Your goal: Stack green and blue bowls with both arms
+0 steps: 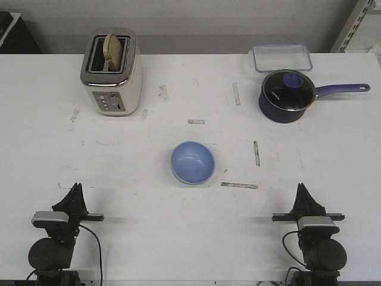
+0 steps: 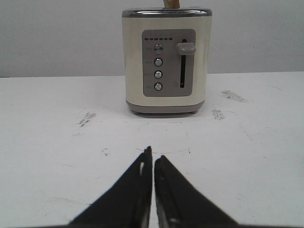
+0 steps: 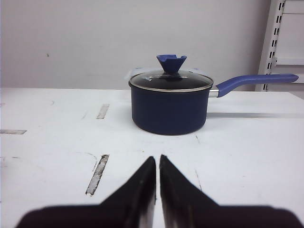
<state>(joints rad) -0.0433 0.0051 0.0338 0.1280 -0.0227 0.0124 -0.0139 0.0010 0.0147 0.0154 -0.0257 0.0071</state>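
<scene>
The light blue bowl [image 1: 192, 161] rests at the middle of the table, hollow side up. A thin pale green edge [image 1: 178, 179] curves along its near-left rim, so the green bowl appears to sit right under it, almost wholly hidden. My left gripper [image 1: 76, 186] hangs low at the near left of the table, its fingers closed with nothing between them [image 2: 153, 155]. Over at the near right, my right gripper [image 1: 302, 186] is likewise shut and empty [image 3: 157, 157]. Both are well short of the bowls, which neither wrist view shows.
A cream toaster [image 1: 112, 72] holding a slice of bread stands at the far left, straight ahead of the left gripper [image 2: 165, 59]. A dark blue lidded saucepan [image 1: 287, 95] with a long handle sits far right [image 3: 170, 102], with a clear lidded box [image 1: 281, 58] behind it.
</scene>
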